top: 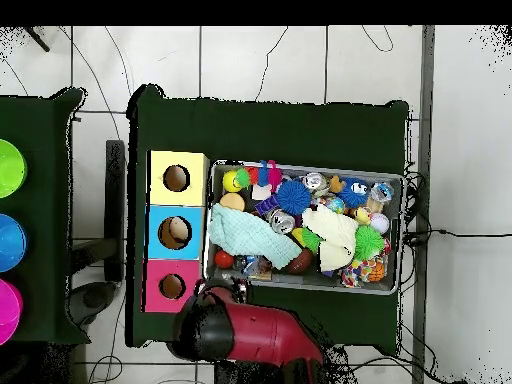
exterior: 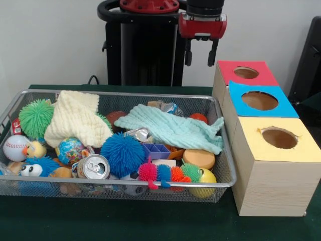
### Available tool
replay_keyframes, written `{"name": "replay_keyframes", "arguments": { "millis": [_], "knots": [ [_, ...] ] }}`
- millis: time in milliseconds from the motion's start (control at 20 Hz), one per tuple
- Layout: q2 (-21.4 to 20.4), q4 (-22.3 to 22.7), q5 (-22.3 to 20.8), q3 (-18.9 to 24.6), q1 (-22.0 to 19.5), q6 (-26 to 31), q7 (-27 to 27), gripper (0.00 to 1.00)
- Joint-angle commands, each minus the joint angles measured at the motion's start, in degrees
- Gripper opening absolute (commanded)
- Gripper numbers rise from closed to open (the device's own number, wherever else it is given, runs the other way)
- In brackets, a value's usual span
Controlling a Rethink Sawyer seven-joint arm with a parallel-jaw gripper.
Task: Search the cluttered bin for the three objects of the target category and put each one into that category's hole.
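- My wire bin on the desk holds a green spiky ball, a soda can and a mint cloth.
- I see the pincer spread wide and empty, raised behind the bin's far rim.
- Red box, blue box, yellow box; I judge searching comes first, then a descent.

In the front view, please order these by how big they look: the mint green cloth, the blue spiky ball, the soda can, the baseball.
1. Mint green cloth
2. Blue spiky ball
3. Soda can and baseball: they look alike, so no ranking.
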Motion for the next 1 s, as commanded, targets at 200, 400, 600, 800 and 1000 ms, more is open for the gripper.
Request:
{"name": "replay_keyframes", "arguments": {
  "millis": [200, 400, 600, 800, 1000],
  "knots": [
    [9.1, -0.4, -4.0, 1.6, -3.2, -8.4, 8.0, 1.0],
    [8.8, -0.7, -5.4, -0.5, -3.0, -7.1, 7.0, 1.0],
    [9.6, -1.0, -6.1, -0.1, -3.8, -7.0, 6.6, 1.0],
    [13.5, -1.1, -7.1, 1.9, -6.0, -11.3, 7.6, 1.0],
    [17.2, -1.4, -7.8, 1.3, -6.3, -14.1, 9.0, 1.0]
  ]
}}
